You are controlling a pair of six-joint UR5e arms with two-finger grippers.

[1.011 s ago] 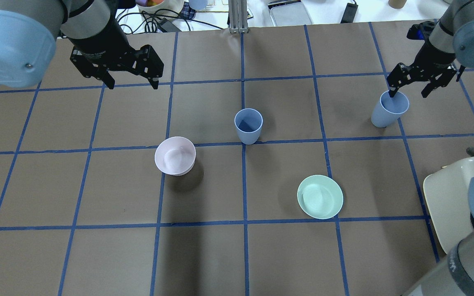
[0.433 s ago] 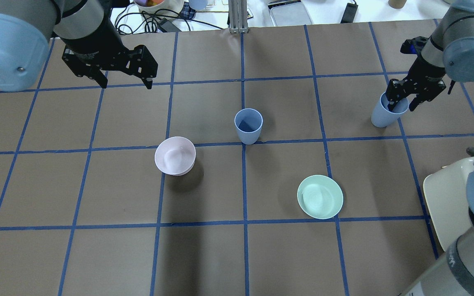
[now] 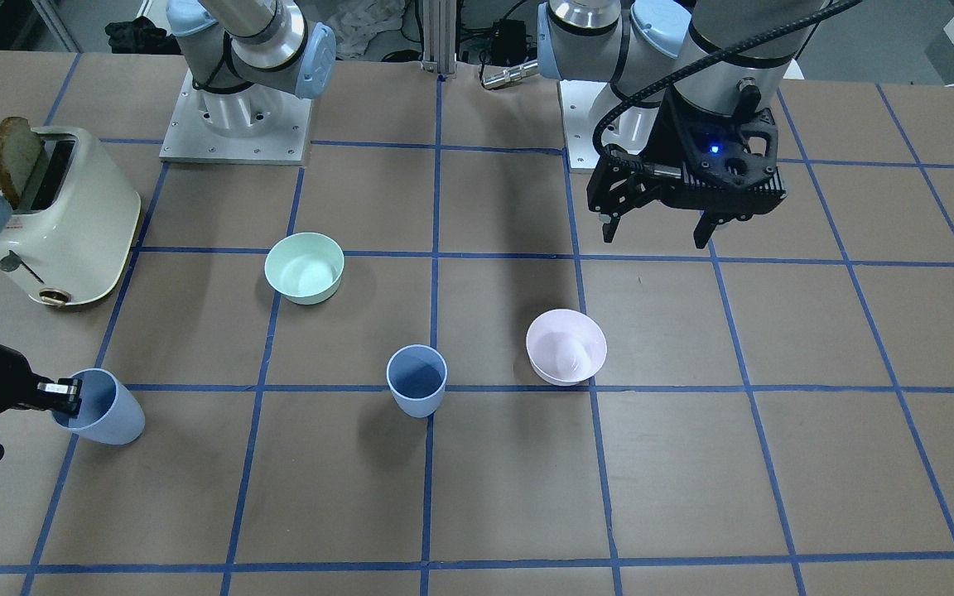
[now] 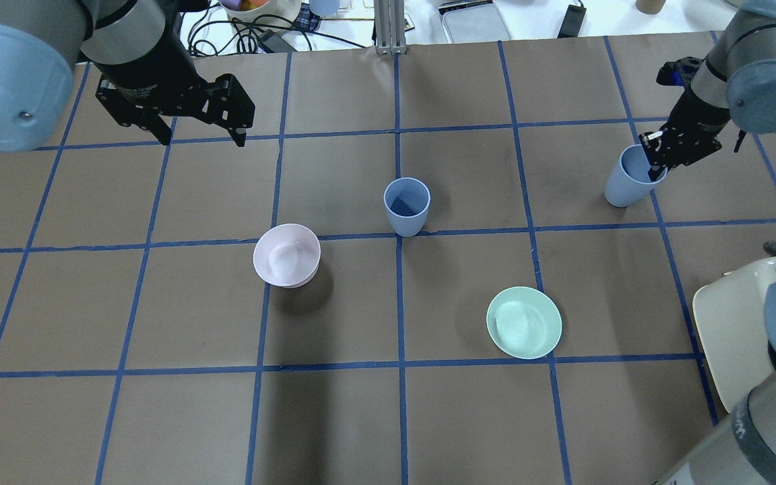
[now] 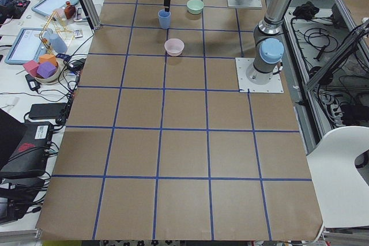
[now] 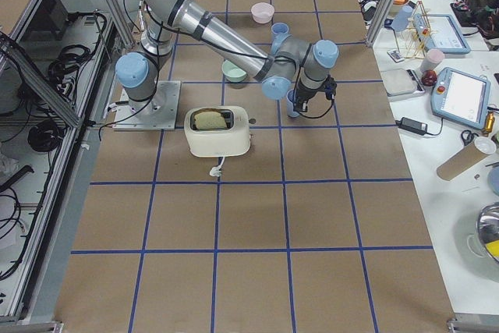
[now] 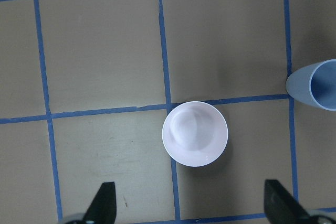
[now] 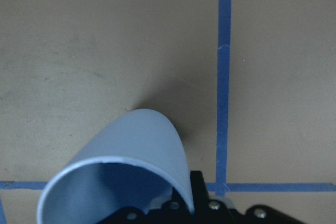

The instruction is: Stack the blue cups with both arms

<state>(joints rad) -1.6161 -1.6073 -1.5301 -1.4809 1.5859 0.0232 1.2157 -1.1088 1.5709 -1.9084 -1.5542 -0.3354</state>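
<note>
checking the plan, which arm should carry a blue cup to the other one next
Right. The right gripper is shut on the rim of the tilted blue cup; the left gripper hangs open, holding nothing.

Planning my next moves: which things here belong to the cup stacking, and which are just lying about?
Job: gripped blue cup, centre blue cup, right hand, left hand.
Lying about: pink bowl, mint bowl, toaster.

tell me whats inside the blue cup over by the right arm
One finger of the right claw dips inside the right blue cup, pinching its wall against the outer finger. Otherwise only the dark blue interior shows. The claw covers part of the bottom.
</note>
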